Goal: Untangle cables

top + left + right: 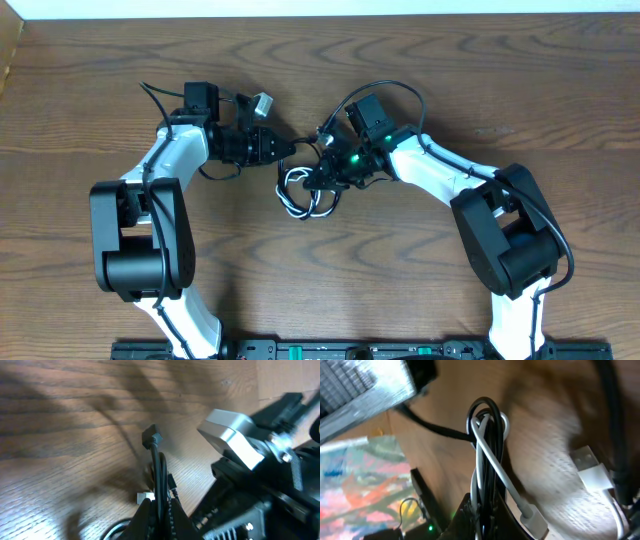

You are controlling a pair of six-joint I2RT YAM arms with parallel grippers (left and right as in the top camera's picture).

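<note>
The left jaws are pinched shut on a thin black cable (160, 470), its plug end (151, 437) poking out beyond them. Just to their right, the right jaws clamp a looped bundle of black and white cables (490, 440), and the rest of the tangle (303, 192) lies near the middle of the worktop (90, 80), close beside them.

**White shells, black joints, green glow**

Here's the left arm (172, 158): glossy white shells, chunky black joint housings, a thick black cable (150, 97) off the wrist. The right arm (432, 165) wears the same livery, with green lights (353, 158) glowing near its wrist. Up close, the left claw (160, 506) is matte black, and a silver block (227, 434) sits nearby.
</note>
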